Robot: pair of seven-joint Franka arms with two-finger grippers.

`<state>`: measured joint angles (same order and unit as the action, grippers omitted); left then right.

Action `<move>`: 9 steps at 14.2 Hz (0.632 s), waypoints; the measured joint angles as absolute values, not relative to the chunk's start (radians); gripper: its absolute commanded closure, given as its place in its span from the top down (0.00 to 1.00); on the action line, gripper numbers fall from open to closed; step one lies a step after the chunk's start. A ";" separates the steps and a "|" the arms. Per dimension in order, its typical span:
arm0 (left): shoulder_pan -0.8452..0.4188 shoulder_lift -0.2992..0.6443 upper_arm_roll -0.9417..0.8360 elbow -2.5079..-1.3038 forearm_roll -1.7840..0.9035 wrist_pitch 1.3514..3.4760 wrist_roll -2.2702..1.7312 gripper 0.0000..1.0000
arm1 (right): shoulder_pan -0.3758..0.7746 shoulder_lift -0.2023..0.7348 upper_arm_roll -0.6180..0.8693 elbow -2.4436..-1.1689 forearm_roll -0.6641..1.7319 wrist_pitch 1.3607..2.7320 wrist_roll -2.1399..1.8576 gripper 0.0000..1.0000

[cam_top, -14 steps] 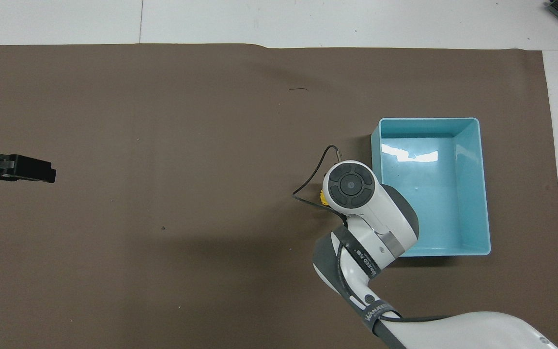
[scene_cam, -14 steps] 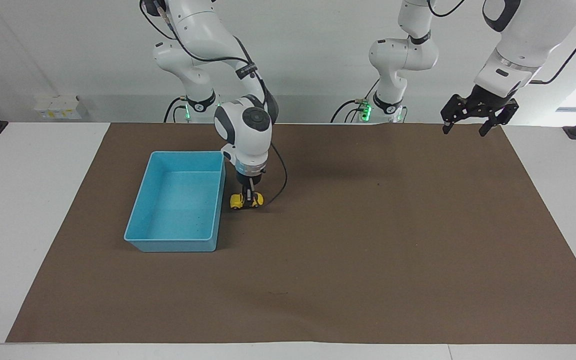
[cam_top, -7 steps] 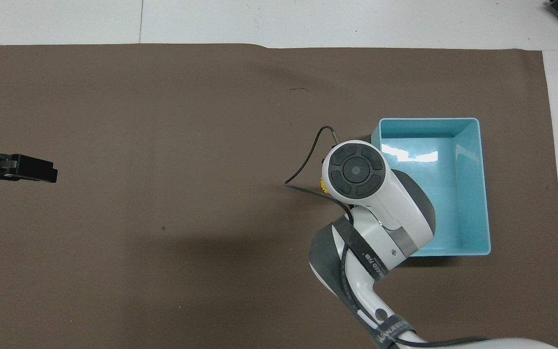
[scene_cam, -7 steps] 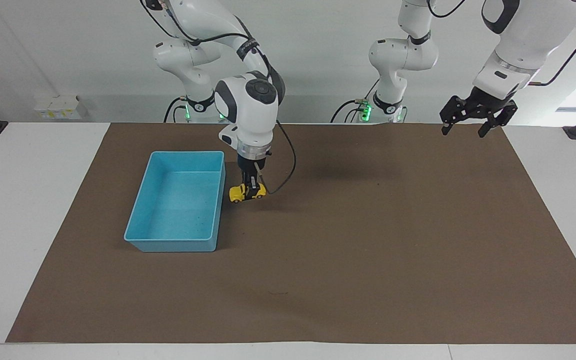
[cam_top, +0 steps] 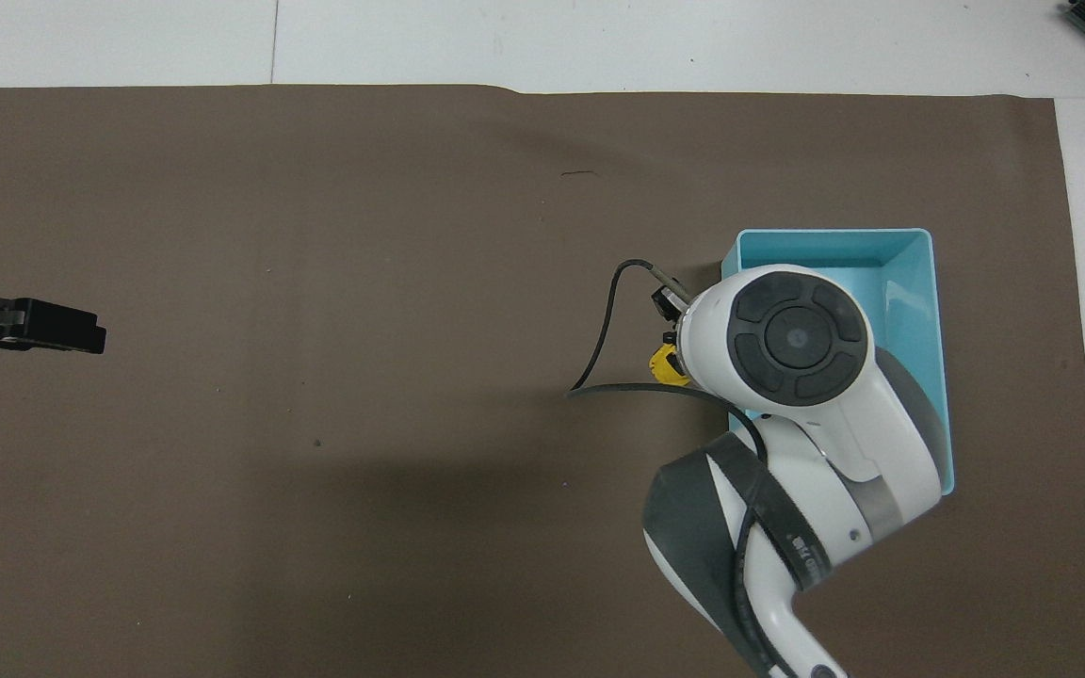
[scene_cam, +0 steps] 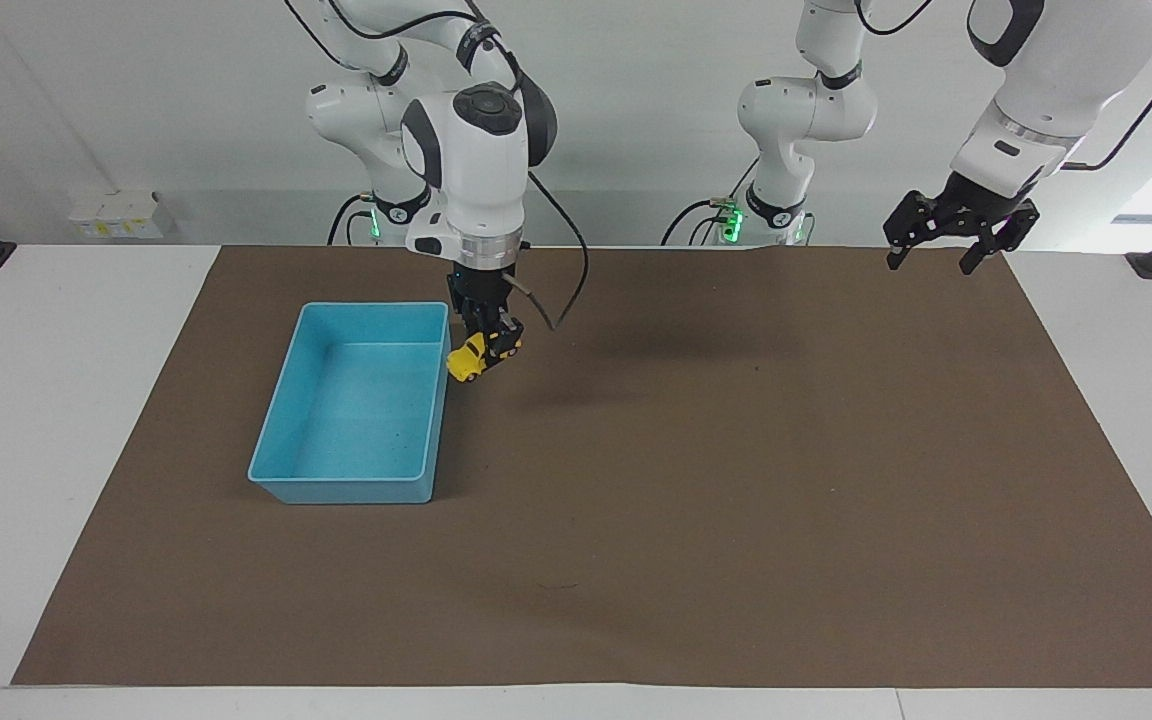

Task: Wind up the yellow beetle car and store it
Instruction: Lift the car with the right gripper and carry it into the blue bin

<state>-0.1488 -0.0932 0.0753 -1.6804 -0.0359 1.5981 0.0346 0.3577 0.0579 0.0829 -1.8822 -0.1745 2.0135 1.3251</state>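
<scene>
White table against a pale wall, most of its top covered by a brown mat. Blue bin sits on the mat toward the right arm's end, nothing visible inside it. Change since a second ago: the right arm has risen from a low pose beside the bin, and the yellow beetle car, then sitting with its wheels on the mat by the bin's wall, now hangs clear of the mat, tilted nose-down, just beside the bin's upper rim and not yet over its interior. Bin and mat unmoved. The left arm waits, unchanged apart from slight drift. Right gripper: fingers clamped on the car's body, car held between them, touching nothing else. In the overhead view the arm's wrist covers most of the car; only a yellow sliver shows at the bin's edge. Left gripper: in the air over the mat's left side, fingers spread apart, holding nothing.
</scene>
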 measured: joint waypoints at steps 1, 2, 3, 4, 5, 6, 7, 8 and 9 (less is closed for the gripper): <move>-0.149 -0.093 0.075 -1.680 -0.036 1.598 0.035 1.00 | 0.342 0.049 0.083 -1.882 -0.150 2.009 1.247 0.00; -0.149 -0.093 0.075 -1.680 -0.036 1.598 0.035 1.00 | 0.319 0.040 0.082 -1.882 -0.125 2.004 1.154 0.00; -0.149 -0.093 0.075 -1.680 -0.036 1.598 0.035 1.00 | 0.287 0.030 0.082 -1.882 -0.103 1.996 1.050 0.00; -0.149 -0.093 0.075 -1.680 -0.036 1.598 0.035 1.00 | 0.249 0.020 0.081 -1.882 -0.088 1.980 0.933 0.00; -0.149 -0.093 0.075 -1.680 -0.036 1.598 0.035 1.00 | 0.212 0.013 0.081 -1.882 -0.081 1.965 0.828 0.00; -0.149 -0.093 0.075 -1.680 -0.036 1.598 0.035 1.00 | 0.178 0.007 0.080 -1.883 -0.078 1.951 0.729 0.00; -0.149 -0.093 0.075 -1.680 -0.036 1.598 0.035 1.00 | 0.144 0.003 0.079 -1.884 -0.077 1.938 0.632 0.00; -0.149 -0.093 0.075 -1.680 -0.036 1.598 0.035 1.00 | 0.115 0.001 0.079 -1.886 -0.076 1.929 0.552 0.00; -0.149 -0.093 0.075 -1.680 -0.036 1.598 0.035 1.00 | 0.089 0.000 0.078 -1.889 -0.076 1.926 0.469 0.00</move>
